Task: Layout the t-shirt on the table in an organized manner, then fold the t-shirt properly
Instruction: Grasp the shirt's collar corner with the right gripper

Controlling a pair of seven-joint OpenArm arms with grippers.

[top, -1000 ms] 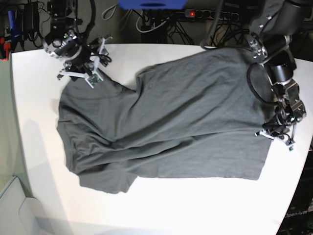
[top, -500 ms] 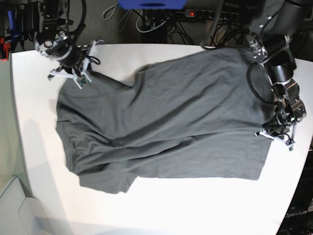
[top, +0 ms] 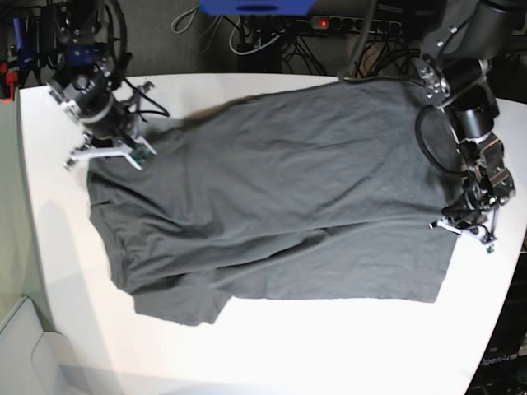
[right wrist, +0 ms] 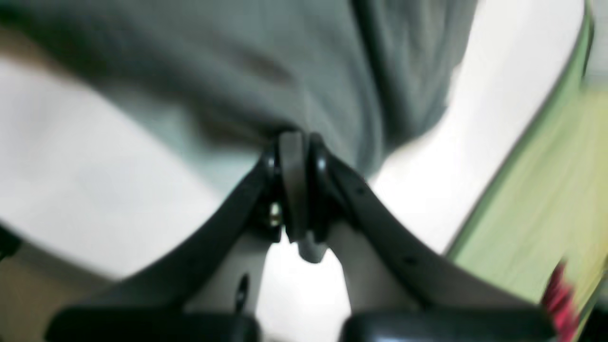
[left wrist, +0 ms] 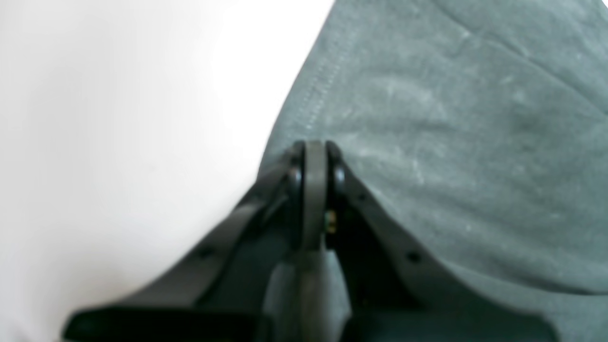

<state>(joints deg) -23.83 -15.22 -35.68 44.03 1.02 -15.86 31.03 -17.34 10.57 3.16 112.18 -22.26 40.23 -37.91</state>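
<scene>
Base view shows the t-shirt (top: 280, 197) spread across the middle of the table (top: 272, 354), with my right tool (top: 125, 151) at ten o'clock and my left tool (top: 464, 222) at three o'clock. Both tools are clamped tight on cloth: the left one pinches the stitched hem edge, the right one a corner of the upper edge, though its wrist picture is too blurred to say which seam.

I judge this the spreading step. To do it well I would draw the two pinches apart evenly and keep the cloth low, so the long ridge running through the middle flattens instead of dragging the whole shirt. The bunched corner at seven o'clock needs its own tug afterwards.

Soft, limp knit, matte charcoal, faintly linty up close, with a double line of stitching along the hem. Smooth white tabletop with a rounded edge; cloth should slide easily on it.
</scene>
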